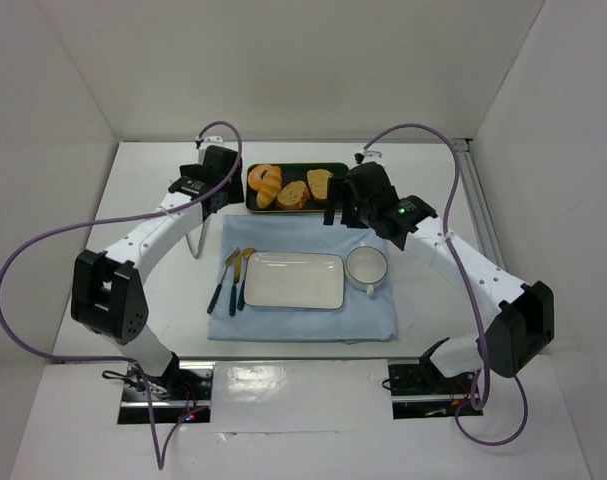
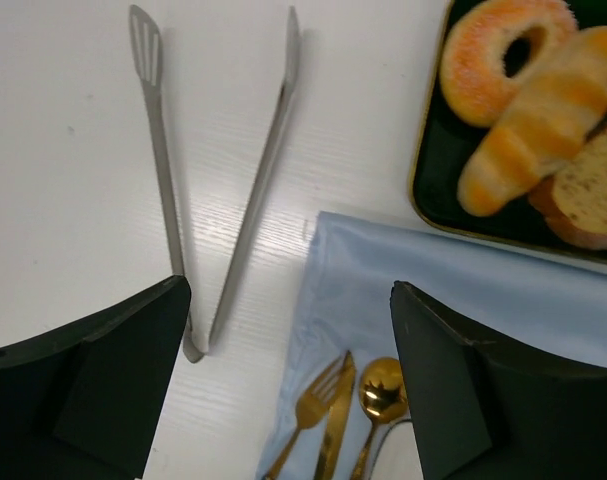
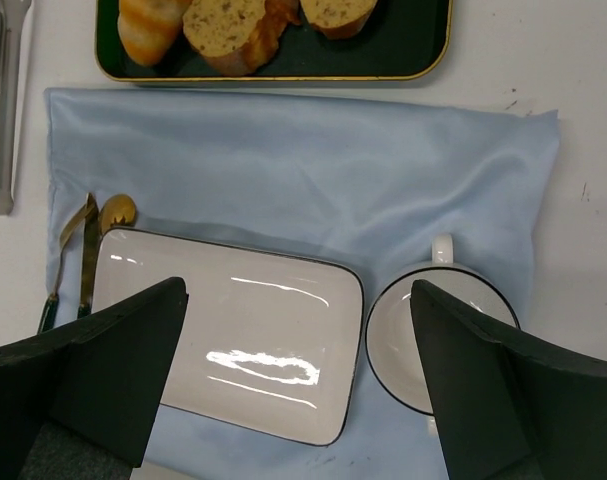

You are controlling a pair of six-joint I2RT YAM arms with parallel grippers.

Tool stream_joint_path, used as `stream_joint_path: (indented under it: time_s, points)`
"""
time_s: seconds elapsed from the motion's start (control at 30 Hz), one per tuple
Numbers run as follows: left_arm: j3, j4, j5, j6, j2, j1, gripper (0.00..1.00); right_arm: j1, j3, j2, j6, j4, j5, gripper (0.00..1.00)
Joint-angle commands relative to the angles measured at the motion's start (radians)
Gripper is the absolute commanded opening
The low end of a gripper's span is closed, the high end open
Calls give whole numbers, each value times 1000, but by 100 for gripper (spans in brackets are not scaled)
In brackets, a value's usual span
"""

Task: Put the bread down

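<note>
Black left gripper and right gripper both gape wide, empty.

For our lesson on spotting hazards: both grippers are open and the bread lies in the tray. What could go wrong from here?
1. The bread lies against the doughnut and a slice; a grab may well drag or knock those.
2. The plate has cutlery close at one side and the cup at the other; bread set down off-centre could hit them.
</note>
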Motion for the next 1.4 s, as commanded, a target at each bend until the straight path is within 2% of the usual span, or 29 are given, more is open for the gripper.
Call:
stream_joint_path:
  time_s: [0.0,0.17,0.47,0.73,0.97,1.37]
  points:
    - [57,-34,-71,40,28,52,94,-2,-28,-67,-4,26,-23,100]
    - [71,-69,-71,1,88,118,92,-2,-57,-86,5,-1,-23,100]
    - [21,-101,49,-20,185,187,93,-2,-68,-121,15,-20,-2,100]
    - [-70,-91,136,-39,166,228,100,-2,-59,-100,24,-9,-22,100]
    - [-125,-68,227,-39,157,279,100,-2,-30,-71,24,0,-31,100]
    - [-50,-36,316,3,306,308,100,-2,-11,-110,24,-50,18,100]
